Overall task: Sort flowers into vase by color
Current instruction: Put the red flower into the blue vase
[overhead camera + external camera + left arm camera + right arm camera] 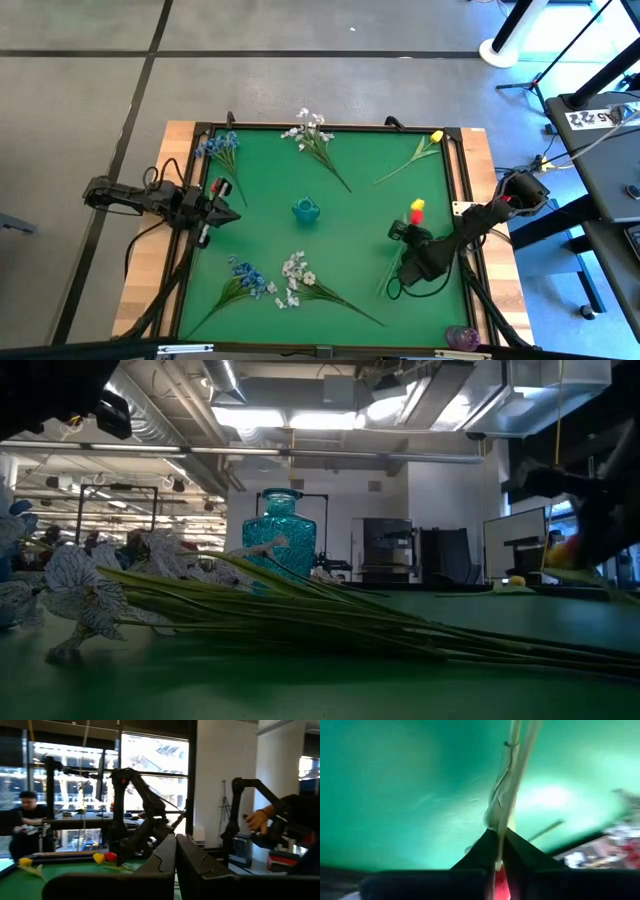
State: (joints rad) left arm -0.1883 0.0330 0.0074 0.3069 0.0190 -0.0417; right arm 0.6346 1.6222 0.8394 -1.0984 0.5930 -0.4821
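The right end effector gripped tulip stems near the bench's right edge; the vase stood leftward at centre, nearer the left end effector. The left end effector was closed, empty.

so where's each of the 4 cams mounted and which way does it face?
High: overhead, straight down on the green table mat; both dark arms show.
Low: at mat level, looking across stems to the teal glass vase.
Left wrist: over the left gripper, facing the room.
Right wrist: down at the mat, right gripper pinching pale stems.
High and low share the vase.
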